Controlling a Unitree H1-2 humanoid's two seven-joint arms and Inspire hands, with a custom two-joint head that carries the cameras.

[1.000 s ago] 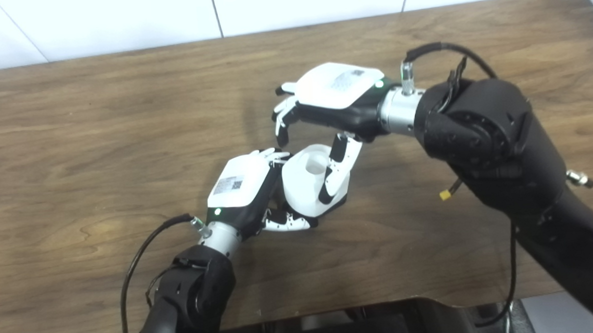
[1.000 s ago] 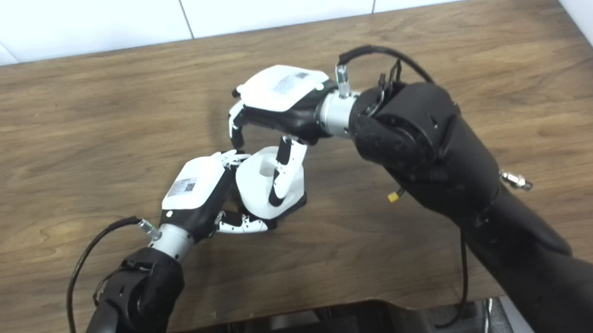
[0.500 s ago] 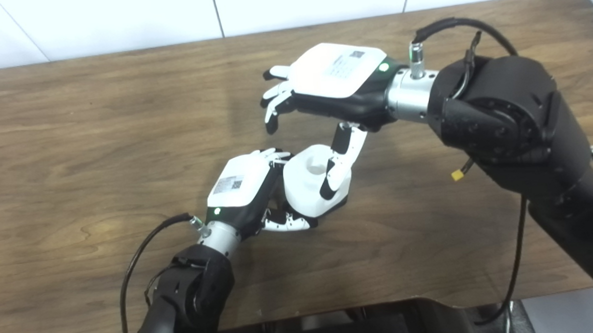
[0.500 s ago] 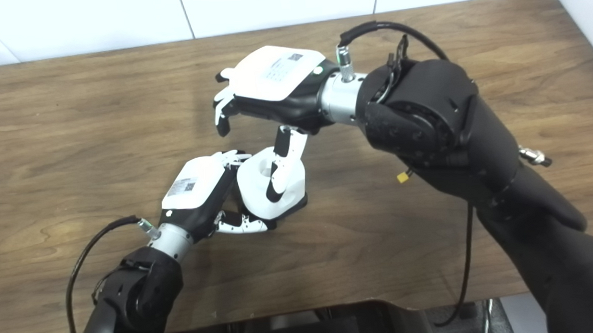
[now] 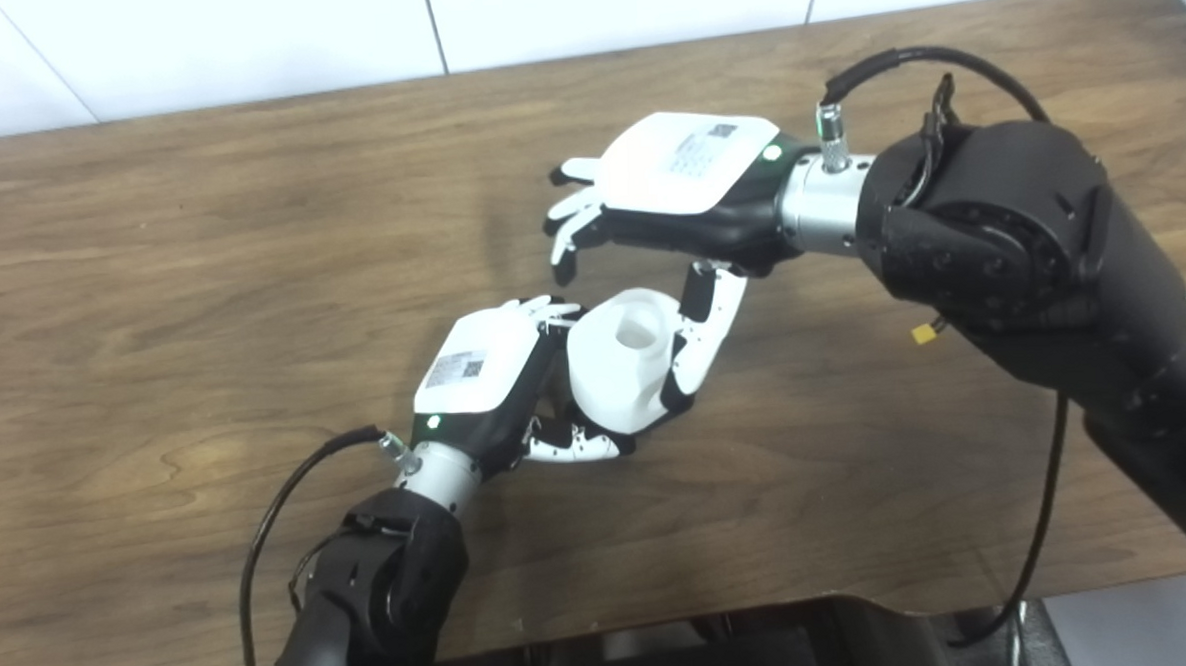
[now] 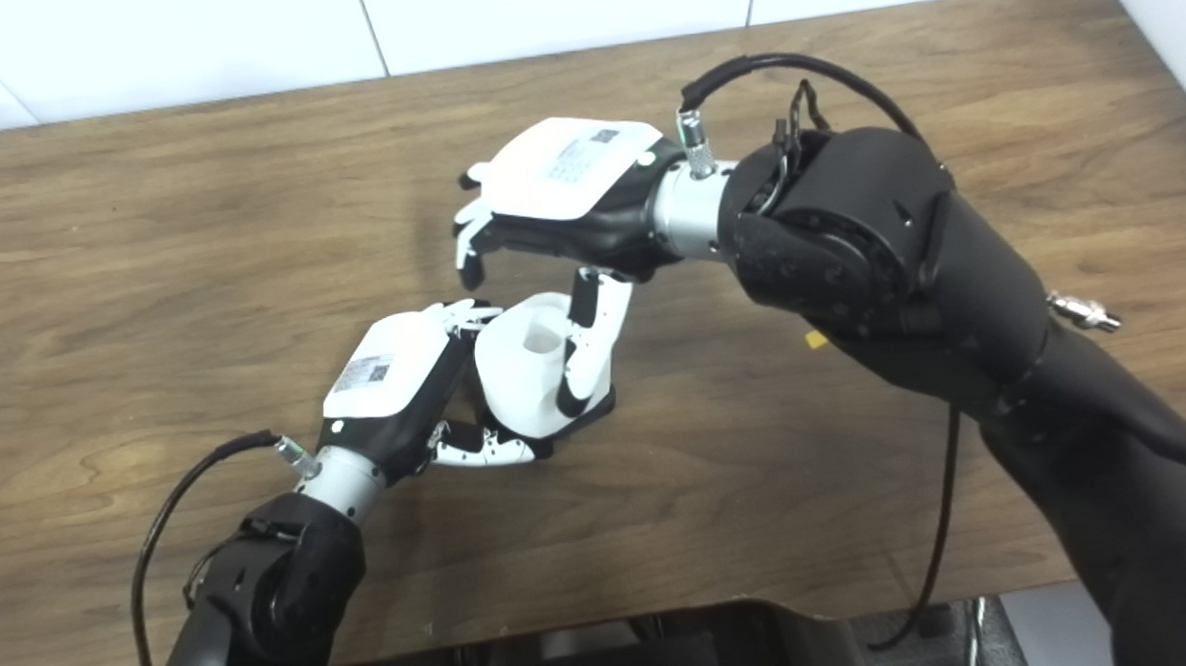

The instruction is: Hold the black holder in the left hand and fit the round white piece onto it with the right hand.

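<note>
The left hand (image 5: 490, 383) lies low over the wooden table (image 5: 151, 292), near its middle, with its fingers and thumb around the left side of the round white piece (image 5: 620, 372); the piece has a hollow cup-like opening at its top and sits tilted, and a dark edge shows under its lower right side, which may be the black holder (image 6: 596, 405), though most of it is hidden; whether the white piece is fully seated on it cannot be told. The right hand (image 5: 682, 184) hangs above and just behind the white piece, palm down, its fingers (image 5: 569, 239) spread and lightly curled, grasping nothing; its thumb (image 5: 698, 333) reaches down along the right side of the white piece and appears to touch it; a black cable (image 5: 902, 64) arcs over the right wrist, and another cable (image 5: 281, 517) loops from the left wrist toward the near table edge.
</note>
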